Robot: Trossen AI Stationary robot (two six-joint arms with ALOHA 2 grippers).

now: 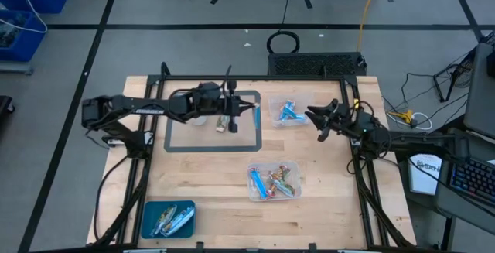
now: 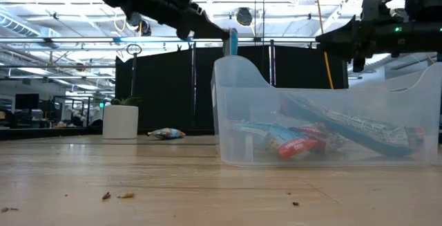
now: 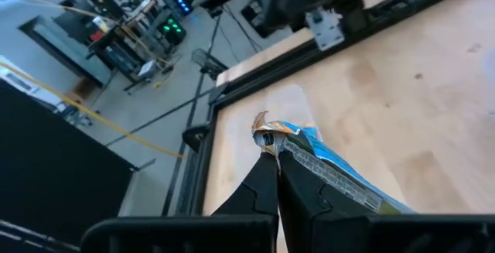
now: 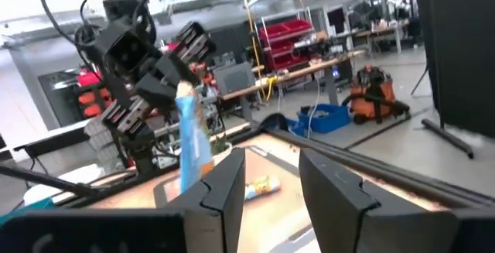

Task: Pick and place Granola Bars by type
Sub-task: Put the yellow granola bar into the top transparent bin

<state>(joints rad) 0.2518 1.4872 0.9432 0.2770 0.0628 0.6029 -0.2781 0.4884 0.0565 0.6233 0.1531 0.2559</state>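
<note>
My left gripper (image 1: 246,107) is above the table's middle, at the right edge of the taped rectangle (image 1: 213,146), and is shut on a blue-white granola bar (image 3: 325,168). The bar also shows in the low view (image 2: 233,41) and the right wrist view (image 4: 190,141). My right gripper (image 1: 319,121) is open and empty, just right of the clear bin of blue bars (image 1: 290,112). One loose bar (image 1: 222,123) lies flat inside the taped rectangle. Red and orange bars lie in a second clear bin (image 1: 273,182), and silvery bars in a blue tray (image 1: 168,218). My left gripper pinches the blue-white bar between its two fingers near the bar's upper end (image 4: 184,92). The crimped end (image 3: 267,133) sticks out past the fingertips. The bar hangs nearly upright below the fingers (image 2: 233,43), lifted clear of the table.
A small white round cup (image 1: 199,119) stands inside the taped rectangle next to the loose bar. The black frame rails (image 1: 255,78) run around the table's edges. Bare wood lies between the bins and at the table's near right.
</note>
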